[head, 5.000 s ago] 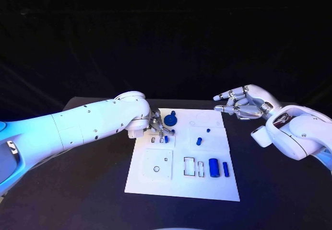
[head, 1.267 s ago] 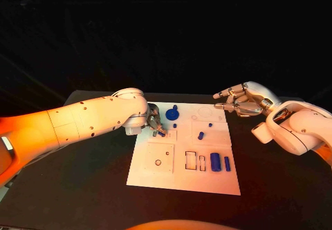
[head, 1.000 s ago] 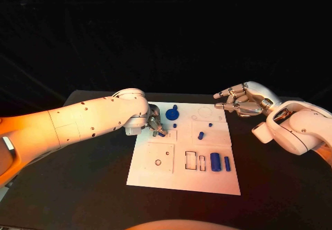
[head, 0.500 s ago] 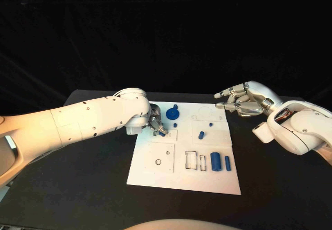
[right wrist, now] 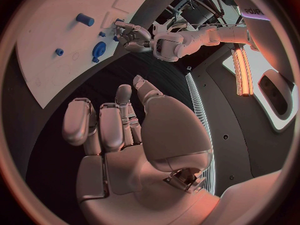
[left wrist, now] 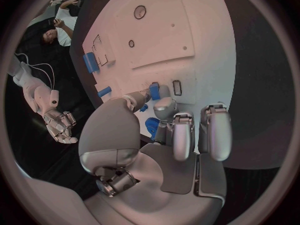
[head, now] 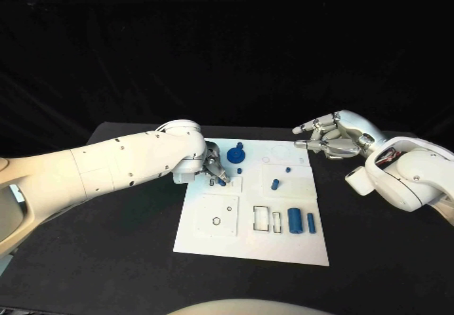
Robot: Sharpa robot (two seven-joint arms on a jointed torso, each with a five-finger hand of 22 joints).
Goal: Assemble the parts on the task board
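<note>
Two robot hands, left [head: 214, 172] pinching blue part [left wrist: 154, 91] near task board [head: 252, 246] edge, right [head: 331, 142] empty, fingers apart.

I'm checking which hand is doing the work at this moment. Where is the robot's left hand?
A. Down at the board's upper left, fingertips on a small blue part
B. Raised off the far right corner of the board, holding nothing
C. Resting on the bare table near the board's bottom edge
A: the left hand is down on the task board near its upper left, fingertips on a small blue part.
</note>
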